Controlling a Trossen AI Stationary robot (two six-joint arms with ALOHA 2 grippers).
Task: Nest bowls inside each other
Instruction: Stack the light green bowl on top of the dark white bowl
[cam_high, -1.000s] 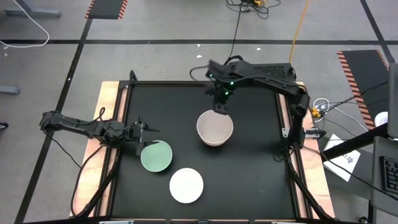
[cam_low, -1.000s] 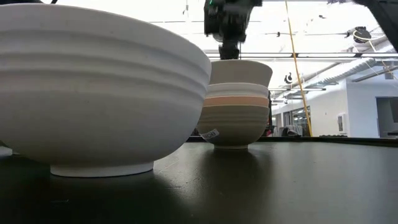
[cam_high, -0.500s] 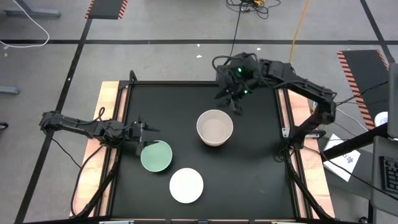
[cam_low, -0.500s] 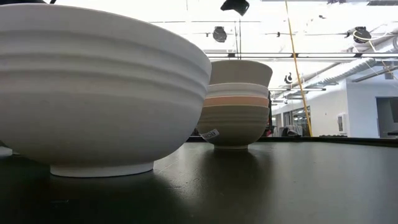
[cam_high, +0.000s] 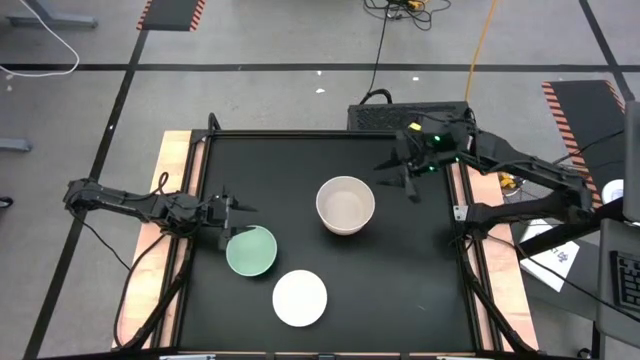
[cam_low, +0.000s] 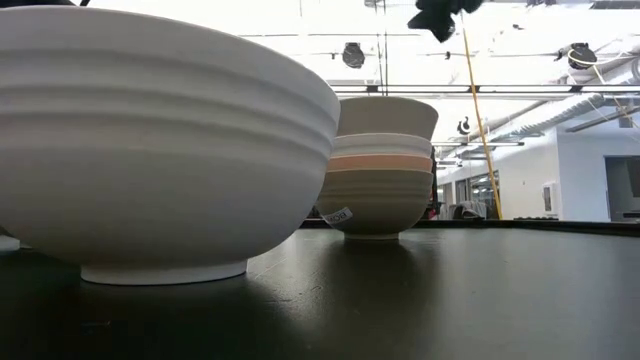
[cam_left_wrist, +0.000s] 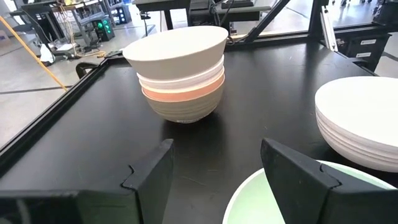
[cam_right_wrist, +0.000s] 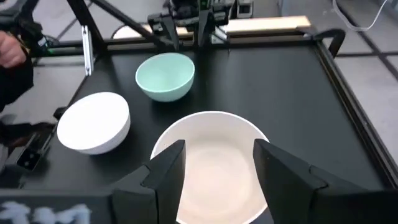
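A stack of bowls (cam_high: 345, 205) is seen near the middle of the black counter (cam_high: 420, 290). From the side, four nested bowls can be made out in it: an olive-grey bowl (cam_low: 375, 200) at the bottom, an orange-coral bowl (cam_low: 380, 162) above it, a white bowl (cam_low: 382, 144) next, and a beige bowl (cam_low: 385, 115) on top. A small sticker (cam_low: 339, 215) is fixed low on the olive-grey bowl's wall.

Two bowls are left outside the stack. A mint green bowl (cam_high: 250, 250) is set toward the left side of the counter, and a second white bowl (cam_high: 300, 298) stands just beside it, nearer the front edge; whether the two touch cannot be told.

The right gripper (cam_high: 407, 176) is held above the counter, to the right of the stack and apart from it. Its fingers (cam_right_wrist: 165, 171) are spread and nothing is held between them; the stack is framed between them in the right wrist view.

The left gripper (cam_high: 228, 212) is kept low at the left side of the counter, just beside the mint green bowl's far rim. Its fingers (cam_left_wrist: 152, 174) are parted and empty, with the mint green bowl's rim seen close to one of them.
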